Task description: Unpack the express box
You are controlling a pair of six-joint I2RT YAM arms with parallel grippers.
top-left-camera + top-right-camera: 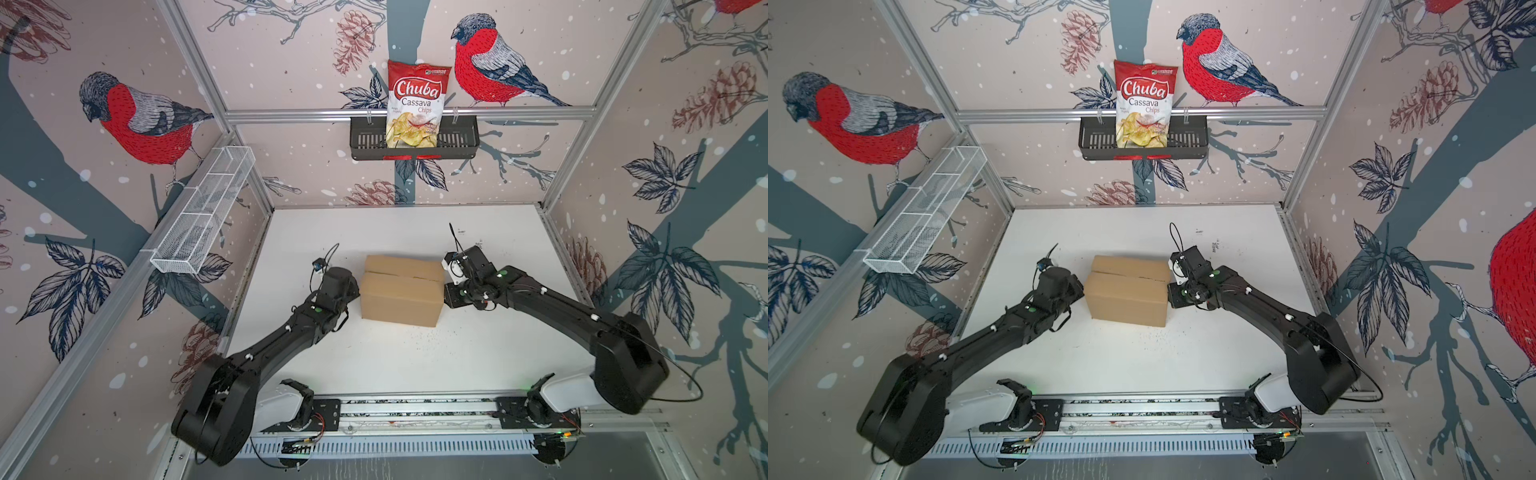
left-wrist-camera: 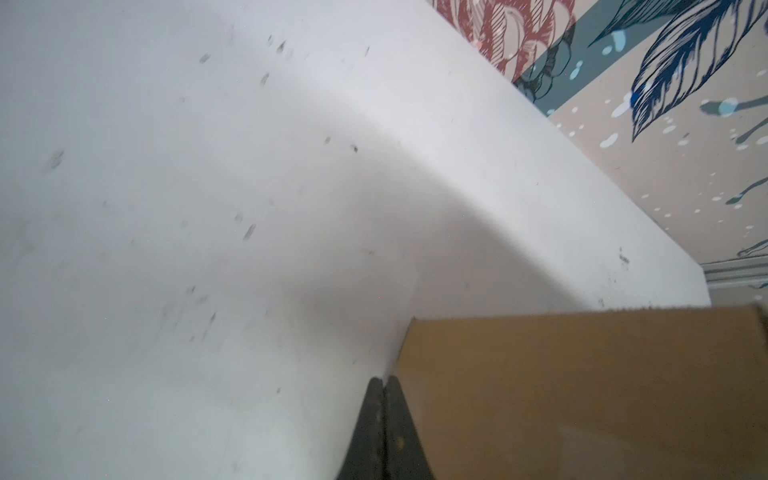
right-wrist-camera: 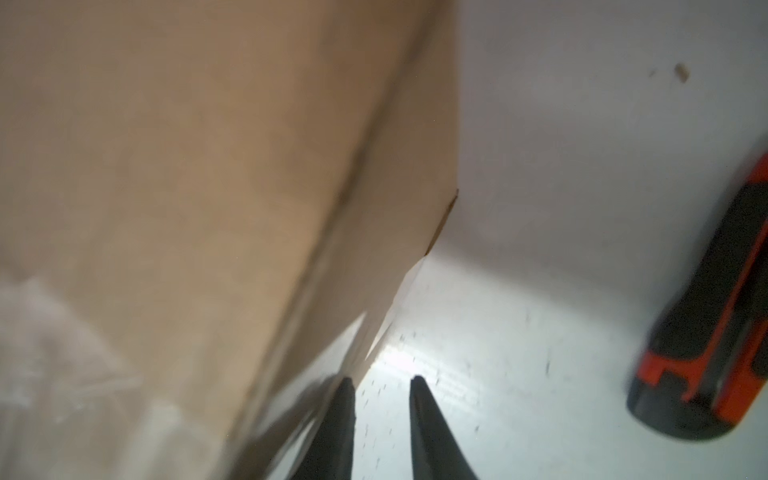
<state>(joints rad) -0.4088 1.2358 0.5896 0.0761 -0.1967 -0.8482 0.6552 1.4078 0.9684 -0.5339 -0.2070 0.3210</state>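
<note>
Tabletop (image 1: 415, 365) white, speckled; bird-print walls (image 1: 291, 75)

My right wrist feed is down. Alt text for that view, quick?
The brown express box fills much of the frame, seen close and blurred, with the right pincer open at the box's edge and nothing between its tips. A black-and-orange tool lies apart from the box on the white table.

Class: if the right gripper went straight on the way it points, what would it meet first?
Most likely the table top: the right gripper, jaws slightly apart, points mostly down at it, beside the express box. Depth is blurred, so this is uncertain.
</note>
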